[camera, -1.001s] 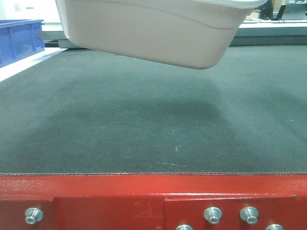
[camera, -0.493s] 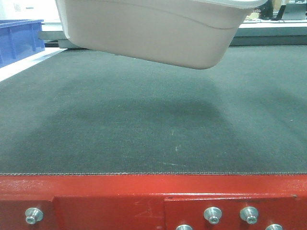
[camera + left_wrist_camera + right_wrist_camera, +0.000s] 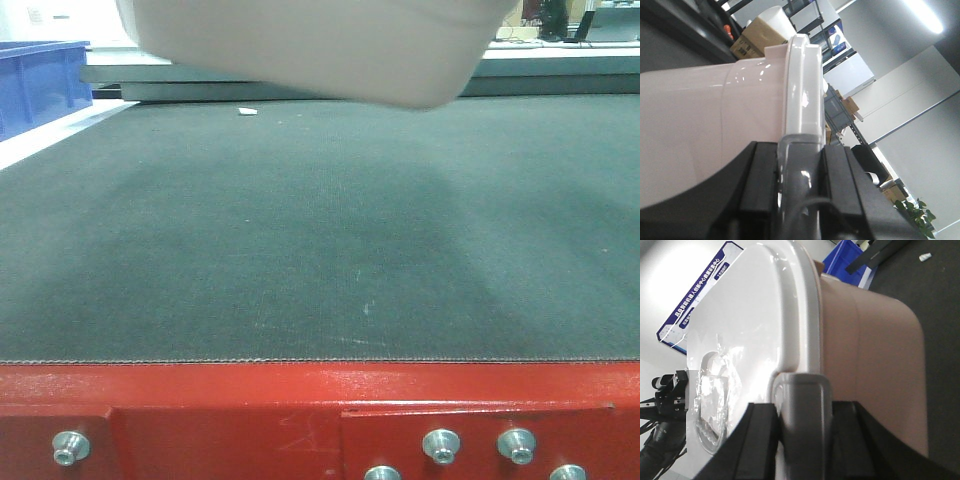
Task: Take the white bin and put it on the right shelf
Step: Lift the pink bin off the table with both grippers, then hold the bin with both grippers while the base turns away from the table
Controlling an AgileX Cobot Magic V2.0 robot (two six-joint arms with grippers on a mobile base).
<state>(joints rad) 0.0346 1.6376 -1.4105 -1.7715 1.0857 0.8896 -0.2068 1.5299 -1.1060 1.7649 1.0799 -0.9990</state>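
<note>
- Far left edge of the table: a blue plastic crate [image 3: 40, 85], not my target.
- Top centre of the front view: the large pale pinkish-white plastic bin [image 3: 300, 50] hangs clear above the far half of the dark-matted, red-framed table [image 3: 320, 300]. There is open air under its rounded base, and a small white scrap [image 3: 247, 111] lies near the far edge.
- Left wrist view: the left gripper [image 3: 797, 155] is clamped on the bin's end rim, with a dark grey finger pad [image 3: 800, 175] lying over the lip.
- Right wrist view: the right gripper [image 3: 801, 410] is pinched onto the opposite rim, where the flat white lid [image 3: 740, 325] meets the wall.
- Handling, as I judge it: it's bulky but probably light, with glossy, slippery walls that flex a little. The stiff rim at each end is the only sensible hold, and both arms must move together or it will twist out.
- What each view gives me: the front camera shows clearance over the mat but neither gripper. The wrist cameras show both grips but nothing of the height. Only the right wrist view shows the lid, which has crinkled clear film in its recess.
- I can't pick out the right shelf with any certainty in any view.
</note>
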